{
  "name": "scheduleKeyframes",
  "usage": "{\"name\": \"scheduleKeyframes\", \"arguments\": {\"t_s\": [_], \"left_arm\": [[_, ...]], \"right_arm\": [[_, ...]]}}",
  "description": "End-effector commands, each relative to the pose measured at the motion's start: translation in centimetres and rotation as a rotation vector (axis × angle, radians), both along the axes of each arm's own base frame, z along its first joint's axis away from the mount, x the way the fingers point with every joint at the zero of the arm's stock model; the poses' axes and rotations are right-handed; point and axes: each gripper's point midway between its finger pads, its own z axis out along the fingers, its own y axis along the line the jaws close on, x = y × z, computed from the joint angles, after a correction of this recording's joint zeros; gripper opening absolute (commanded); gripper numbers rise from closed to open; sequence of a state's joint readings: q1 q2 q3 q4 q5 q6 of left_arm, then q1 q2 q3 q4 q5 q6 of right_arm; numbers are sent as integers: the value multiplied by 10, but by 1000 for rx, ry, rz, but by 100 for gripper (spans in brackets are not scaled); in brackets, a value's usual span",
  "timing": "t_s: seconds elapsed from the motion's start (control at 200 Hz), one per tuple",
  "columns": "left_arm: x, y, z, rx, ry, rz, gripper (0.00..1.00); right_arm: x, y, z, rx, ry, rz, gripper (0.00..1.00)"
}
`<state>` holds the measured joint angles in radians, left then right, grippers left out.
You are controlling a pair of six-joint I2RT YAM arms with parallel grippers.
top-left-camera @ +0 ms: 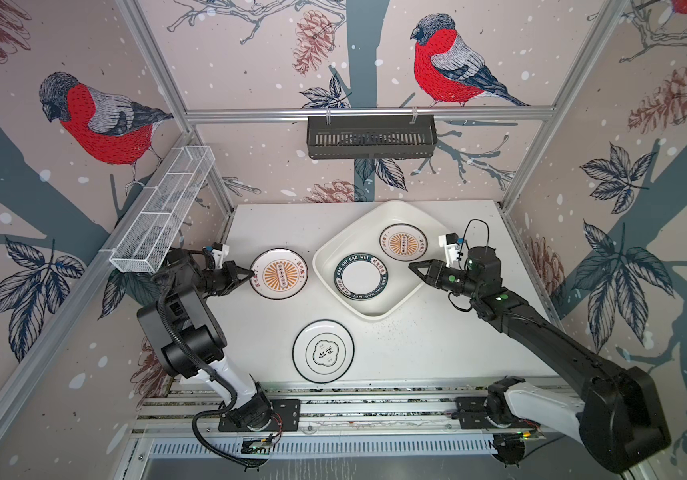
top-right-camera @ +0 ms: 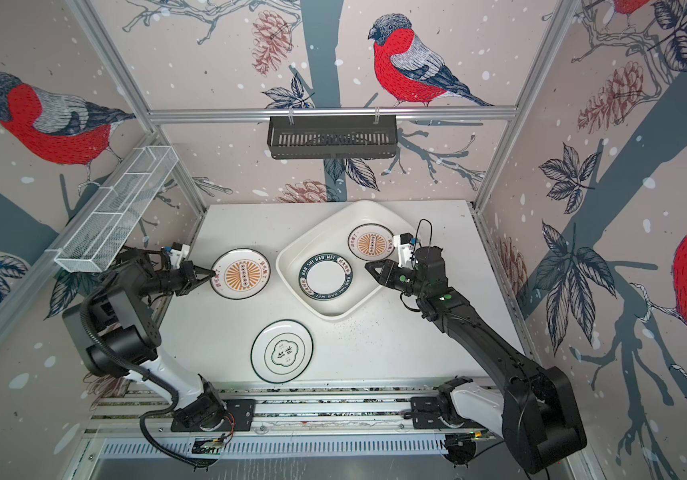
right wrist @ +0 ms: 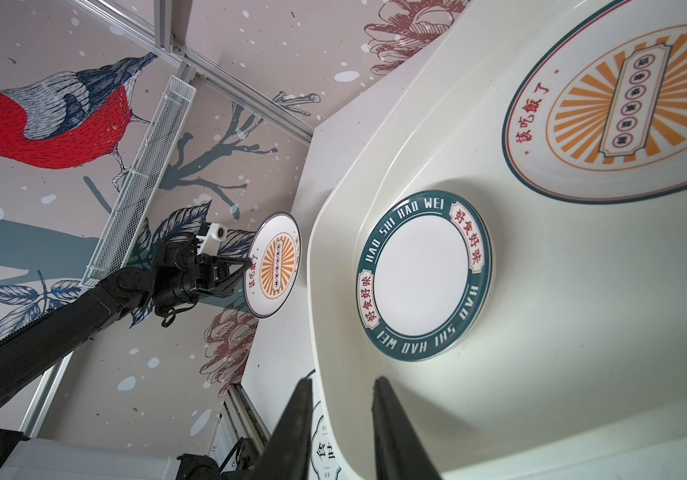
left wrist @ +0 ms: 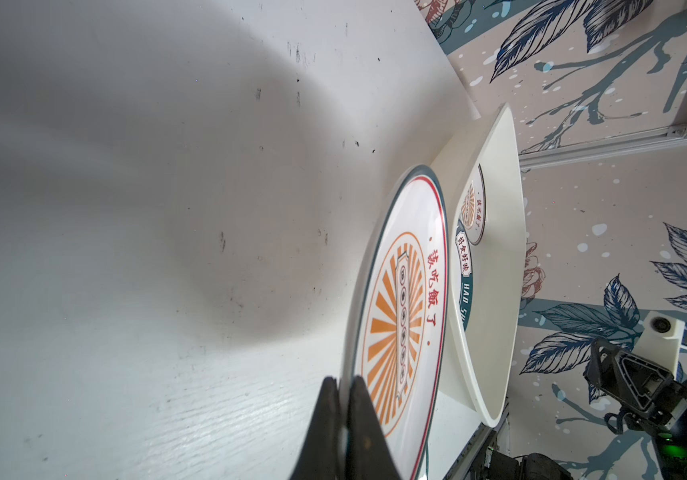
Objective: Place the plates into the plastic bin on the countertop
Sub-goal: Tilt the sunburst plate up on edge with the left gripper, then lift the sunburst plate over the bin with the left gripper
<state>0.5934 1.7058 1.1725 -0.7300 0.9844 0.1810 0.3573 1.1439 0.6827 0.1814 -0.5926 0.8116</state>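
White wire rack point(top-left-camera: 163, 208) hangs at 10 o'clock and a black basket point(top-left-camera: 371, 137) at 12, both off the counter point(top-left-camera: 271, 224). My left jaws are clamped on the rim of a sunburst plate point(top-left-camera: 278, 274) at 9 o'clock, just beside the bin point(top-left-camera: 375, 309), which sits at 12. Inside it lie a green-rimmed plate point(top-left-camera: 361, 276) and a smaller sunburst plate point(top-left-camera: 403, 242). My right jaws stand slightly apart, empty, over the bin's 3 o'clock rim. An emblem plate point(top-left-camera: 323, 350) lies at 6.

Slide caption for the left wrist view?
Left gripper grips a round white orange-sunburst plate beside the white plastic bin.
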Motion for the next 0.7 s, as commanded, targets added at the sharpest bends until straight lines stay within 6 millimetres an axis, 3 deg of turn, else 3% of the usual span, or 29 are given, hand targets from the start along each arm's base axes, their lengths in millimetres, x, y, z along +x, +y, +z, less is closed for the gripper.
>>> {"name": "scheduleKeyframes", "arguments": {"t_s": [0.0,0.385,0.695], "left_arm": [[5,0,23,-35,-69,10,0],[4,-6,34,-73,-101,26,0],[7,-26,41,-97,-117,3,0]], "right_arm": [[1,3,10,10,-38,14,27],[2,3,12,8,-42,16,27],[1,2,13,9,-45,17,27]]}}
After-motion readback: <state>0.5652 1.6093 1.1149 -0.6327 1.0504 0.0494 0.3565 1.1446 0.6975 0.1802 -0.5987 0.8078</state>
